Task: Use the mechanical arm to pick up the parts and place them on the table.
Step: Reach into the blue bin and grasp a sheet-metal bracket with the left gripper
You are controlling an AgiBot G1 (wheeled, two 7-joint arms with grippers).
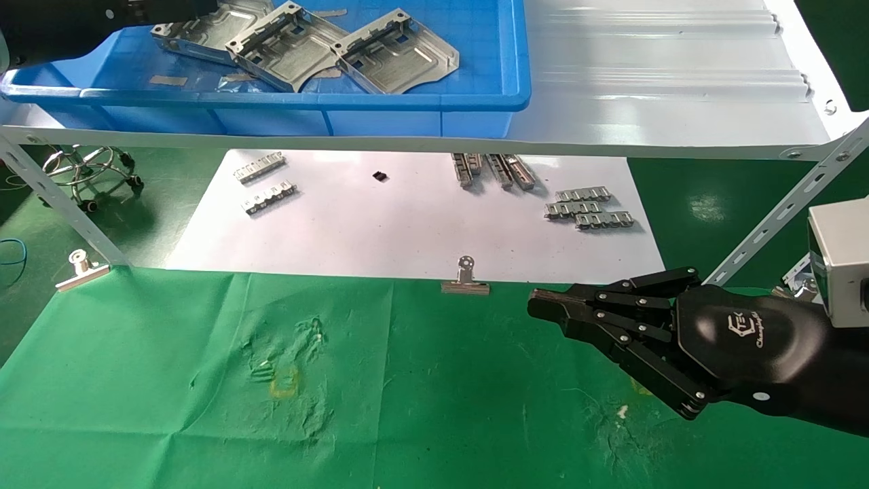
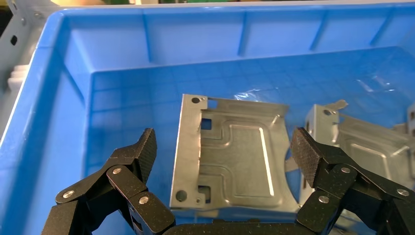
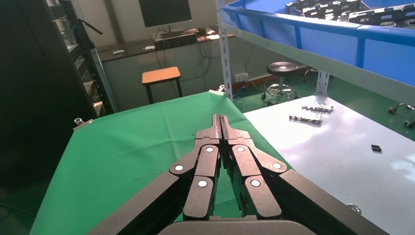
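Observation:
Three silver stamped parts (image 1: 285, 44) lie in a blue bin (image 1: 339, 102) on the white shelf. The left mechanical arm (image 1: 68, 27) reaches into the bin at the top left of the head view. In the left wrist view my left gripper (image 2: 223, 144) is open, and its fingers (image 2: 142, 152) straddle one flat part (image 2: 235, 156) without touching it. A second part (image 2: 372, 142) lies beside it. Over the right side of the green table (image 1: 204, 407), my right gripper (image 1: 543, 302) (image 3: 220, 120) hovers shut and holds nothing.
The white shelf (image 1: 645, 102) overhangs a white paper sheet (image 1: 407, 217) that carries toothed metal strips (image 1: 587, 207). Binder clips (image 1: 466, 280) (image 1: 81, 268) pin the cloth's far edge. A slanted shelf strut (image 1: 781, 210) stands near the right arm. A yellow mark (image 1: 285, 384) shows on the cloth.

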